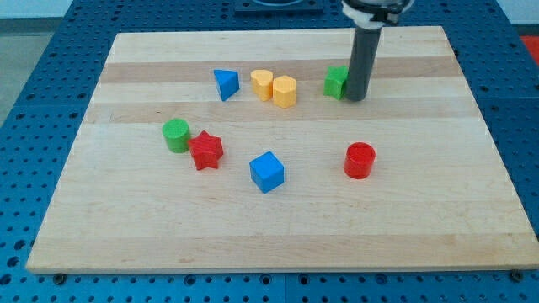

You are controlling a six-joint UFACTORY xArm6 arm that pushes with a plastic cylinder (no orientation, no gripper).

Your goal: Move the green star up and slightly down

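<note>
The green star (335,82) sits on the wooden board (278,227) toward the view's upper right; the rod hides part of its right side. My tip (355,98) rests on the board right against the star's right side. The rod rises from there to the view's top edge.
A blue triangle (226,84), a yellow heart (263,84) and a yellow block (285,91) lie to the star's left. A green cylinder (176,135) and red star (205,151) sit at the left, a blue cube (267,171) at centre, a red cylinder (360,160) below the tip.
</note>
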